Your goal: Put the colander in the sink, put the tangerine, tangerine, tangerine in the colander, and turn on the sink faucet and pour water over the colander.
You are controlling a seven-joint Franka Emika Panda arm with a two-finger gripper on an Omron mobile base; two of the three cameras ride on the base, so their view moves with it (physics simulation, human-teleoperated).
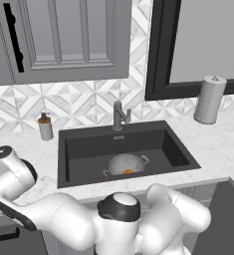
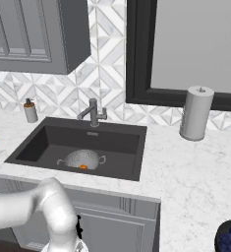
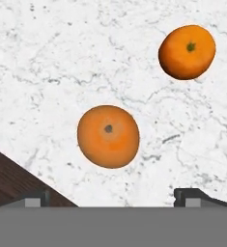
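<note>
1. Gripper [image 3: 113,195] fingertips [image 3: 194,195] spread wide, holding nothing, over white veined marble counter [image 3: 47,62].
2. Nearest tangerine [image 3: 108,136], smooth, round, matte orange, sits apart from the tips at 12 o'clock, between the open jaws' line.
3. Second tangerine [image 3: 187,52] lies at 1 o'clock, well apart from the first.
4. Farther off: perforated metal colander [image 1: 125,165] rests in the dark rectangular sink [image 1: 78,149], third tangerine [image 1: 128,172] inside it.
5. Grey sink faucet [image 1: 119,115] stands at the sink's 12 o'clock.
6. No legible writing.
</note>
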